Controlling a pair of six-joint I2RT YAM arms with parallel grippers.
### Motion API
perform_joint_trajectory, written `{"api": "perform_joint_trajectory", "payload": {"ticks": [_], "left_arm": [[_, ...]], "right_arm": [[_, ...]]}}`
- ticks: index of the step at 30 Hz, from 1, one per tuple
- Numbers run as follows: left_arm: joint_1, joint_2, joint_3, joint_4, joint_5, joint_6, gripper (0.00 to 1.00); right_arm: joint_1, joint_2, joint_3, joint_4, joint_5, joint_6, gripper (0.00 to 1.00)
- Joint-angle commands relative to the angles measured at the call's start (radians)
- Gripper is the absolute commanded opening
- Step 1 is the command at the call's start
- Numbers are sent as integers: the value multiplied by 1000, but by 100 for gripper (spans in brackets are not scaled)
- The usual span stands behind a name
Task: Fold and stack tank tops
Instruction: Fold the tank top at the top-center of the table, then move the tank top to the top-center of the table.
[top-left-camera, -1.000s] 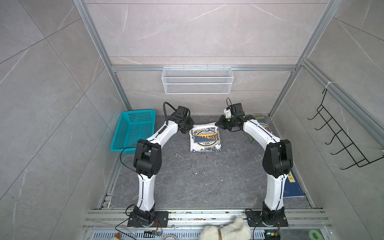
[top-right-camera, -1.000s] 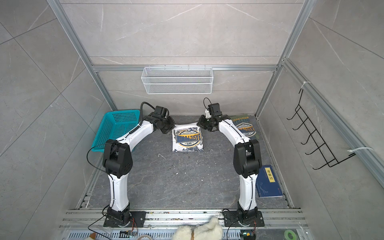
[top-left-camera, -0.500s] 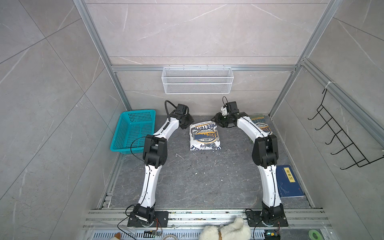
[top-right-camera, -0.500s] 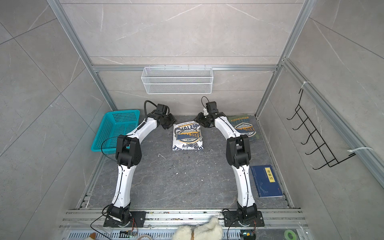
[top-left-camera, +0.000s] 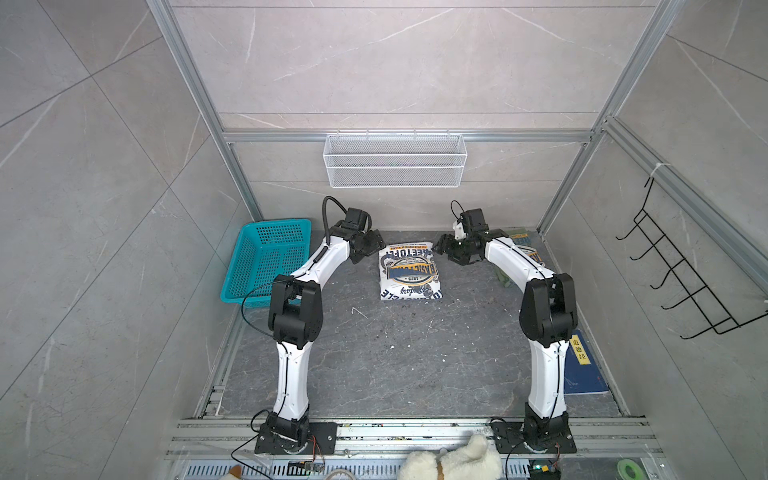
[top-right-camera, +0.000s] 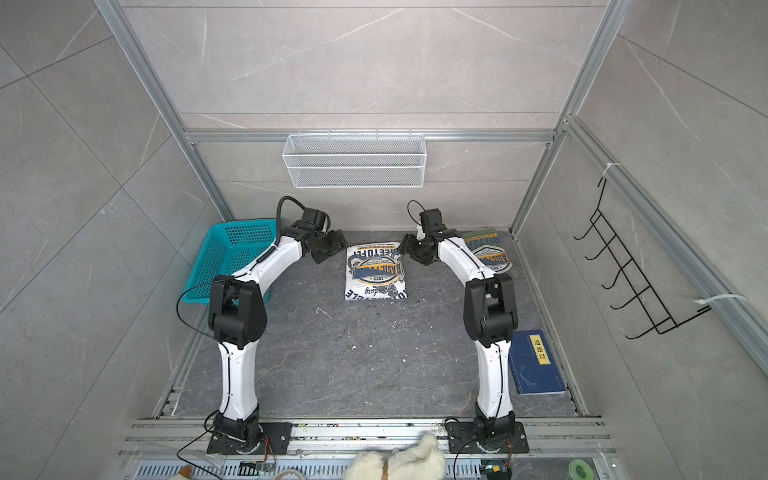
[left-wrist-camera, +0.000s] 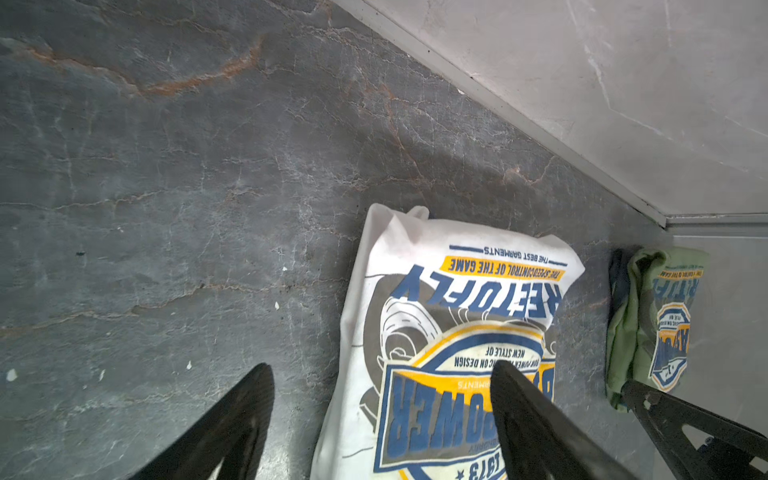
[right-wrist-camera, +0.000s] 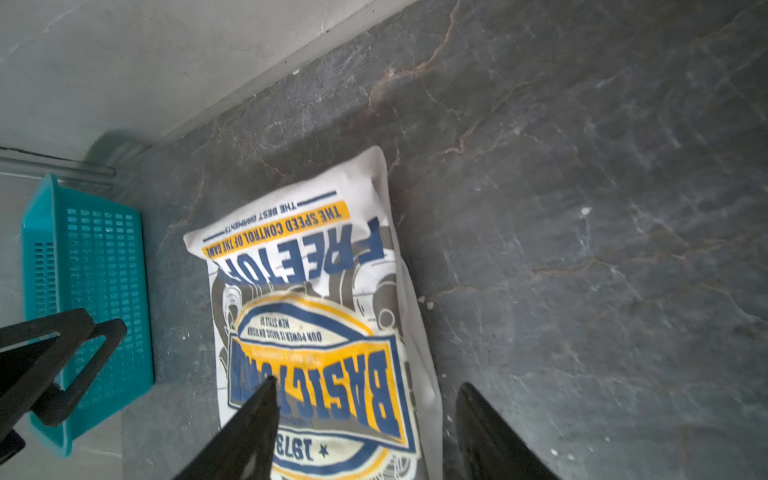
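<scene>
The white tank top lies folded into a rectangle at the back middle of the floor, badge print up. The olive green tank top lies folded at the back right, partly hidden behind my right forearm. My left gripper hangs by the white top's far left corner, open, holding nothing; in the left wrist view it straddles the cloth's edge. My right gripper hangs by the far right corner, also open and not holding anything; in the right wrist view it is above the print.
A teal basket stands at the back left. A white wire basket hangs on the back wall and a black hook rack on the right wall. A dark blue book lies at the right; a plush toy is at the front.
Both grippers went from shut to open and let go of the white top's far corners. The white top now lies flat by itself.
</scene>
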Motion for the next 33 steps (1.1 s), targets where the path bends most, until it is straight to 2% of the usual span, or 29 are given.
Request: {"api": "perform_joint_trajectory", "payload": {"ticks": [1, 11, 16, 21, 26, 33], "left_arm": [[2, -6, -70, 66, 64, 40, 85], [-4, 111, -79, 126, 151, 11, 84], [-19, 156, -62, 131, 172, 0, 78], [-59, 190, -39, 137, 184, -11, 66], [-110, 250, 12, 136, 187, -33, 60], [-176, 326, 148, 118, 207, -65, 57]], "right_arm": [[3, -20, -89, 95, -16, -30, 71], [9, 89, -87, 124, -96, -36, 74], [22, 143, -57, 101, -102, -30, 73], [19, 182, -26, 50, -64, -15, 62], [-31, 169, -60, 71, -71, 25, 49], [-97, 112, -114, 64, -45, 17, 48]]}}
